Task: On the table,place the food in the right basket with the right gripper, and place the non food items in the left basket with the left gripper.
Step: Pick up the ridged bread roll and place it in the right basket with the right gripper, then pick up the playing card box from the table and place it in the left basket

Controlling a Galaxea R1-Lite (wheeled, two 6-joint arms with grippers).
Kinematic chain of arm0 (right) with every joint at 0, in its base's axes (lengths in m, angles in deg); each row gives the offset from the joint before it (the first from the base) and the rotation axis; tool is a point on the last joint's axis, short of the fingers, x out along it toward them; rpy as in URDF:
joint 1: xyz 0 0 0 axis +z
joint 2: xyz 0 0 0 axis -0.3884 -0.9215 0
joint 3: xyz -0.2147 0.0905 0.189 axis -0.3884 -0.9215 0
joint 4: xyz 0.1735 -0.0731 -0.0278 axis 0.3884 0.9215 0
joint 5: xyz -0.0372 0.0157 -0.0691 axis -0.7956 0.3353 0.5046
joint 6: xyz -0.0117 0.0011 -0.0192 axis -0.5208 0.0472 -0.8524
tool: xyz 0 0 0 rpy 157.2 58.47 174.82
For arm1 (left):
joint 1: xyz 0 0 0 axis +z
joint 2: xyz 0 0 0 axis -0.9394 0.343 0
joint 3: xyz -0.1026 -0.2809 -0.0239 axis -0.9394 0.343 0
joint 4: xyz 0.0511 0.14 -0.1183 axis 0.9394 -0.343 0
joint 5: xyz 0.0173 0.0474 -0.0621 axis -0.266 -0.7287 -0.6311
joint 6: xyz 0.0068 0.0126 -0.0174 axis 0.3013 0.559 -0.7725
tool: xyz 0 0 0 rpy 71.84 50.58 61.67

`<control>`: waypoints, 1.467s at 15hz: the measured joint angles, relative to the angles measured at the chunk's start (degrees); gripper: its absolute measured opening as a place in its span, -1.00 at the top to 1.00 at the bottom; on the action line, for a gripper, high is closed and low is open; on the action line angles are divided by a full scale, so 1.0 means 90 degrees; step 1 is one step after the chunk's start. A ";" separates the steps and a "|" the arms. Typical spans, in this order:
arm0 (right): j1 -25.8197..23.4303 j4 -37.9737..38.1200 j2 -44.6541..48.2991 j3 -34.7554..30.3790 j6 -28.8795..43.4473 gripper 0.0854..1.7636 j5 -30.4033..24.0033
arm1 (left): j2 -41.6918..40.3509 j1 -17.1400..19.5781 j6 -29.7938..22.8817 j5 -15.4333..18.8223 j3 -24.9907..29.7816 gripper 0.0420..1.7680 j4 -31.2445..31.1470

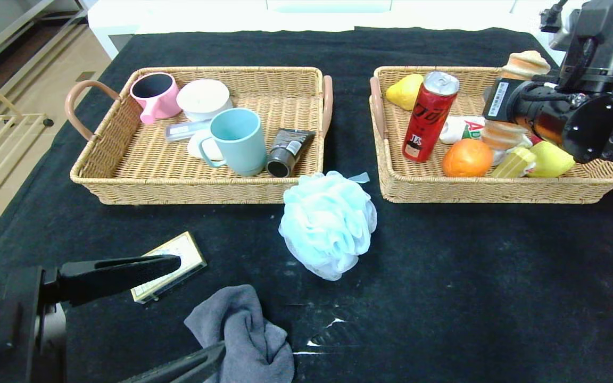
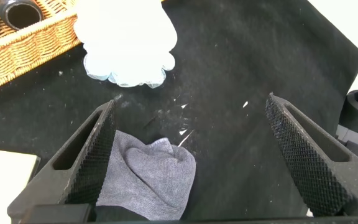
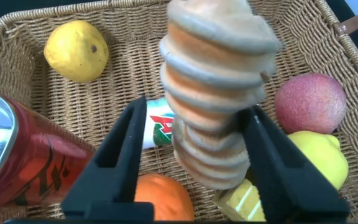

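Between the right gripper (image 3: 191, 155) jaws: tall ridged bread-like spiral (image 3: 213, 93), upright, over the right basket (image 1: 498, 186). Jaws part-open, flanking the spiral's lower half with a slim gap on one side at least; cannot tell if either finger (image 3: 120, 162) touches it. Reads as the release step of a food drop, spiral probably resting on the pile.

Just below the jaws: orange (image 3: 160, 199), white packet with red and green print (image 3: 160, 130), pale yellow block (image 3: 241, 199). Beside them: lemon (image 3: 312, 155), reddish fruit (image 3: 309, 102). Farther out: red can (image 3: 17, 162), second yellow fruit (image 3: 76, 50).

Next move for right: finish opening, lift straight up clear of the spiral; tall and top-heavy, likely to tip if a finger drags.

Left gripper (image 2: 191, 155) jaws wide, hovering low over the grey cloth (image 2: 148, 174), which sits between the fingers, nearer one of them, not gripped. Beyond the jaws: blue bath pouf (image 1: 328, 229) near the left basket (image 1: 179, 191), and a flat card-like box (image 1: 171, 263) beside the jaw.

Left's next: descend, close on cloth bunch, carry to left basket. Three non-food items left on the black table (image 1: 498, 292).
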 joint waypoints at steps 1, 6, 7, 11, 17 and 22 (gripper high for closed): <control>0.0009 0.0000 0.0000 -0.0012 0.0000 -0.33 0.0000 | 0.0001 0.0000 0.0000 0.0001 0.0003 -0.94 -0.0003; 0.0030 0.0011 0.0034 -0.0039 0.0009 -0.62 -0.0007 | 0.0004 0.0000 0.0000 0.0001 0.0005 -0.94 -0.0008; 0.0051 0.0018 0.0056 -0.0053 0.0009 -0.65 -0.0004 | 0.0007 0.0000 0.0000 0.0001 0.0005 -0.94 -0.0008; 0.0205 0.0020 0.0230 -0.0318 0.0003 -0.77 -0.0007 | 0.0007 0.0000 0.0000 0.0001 0.0005 -0.94 -0.0009; 0.0291 0.0137 0.0660 -0.0922 -0.0083 -0.86 -0.0022 | 0.0022 0.0000 0.0012 0.0001 0.0015 -0.94 -0.0009; 0.0700 0.0465 0.1369 -0.1963 -0.0083 -0.89 -0.0696 | 0.0009 0.0000 0.0022 -0.0003 0.0022 -0.94 -0.0027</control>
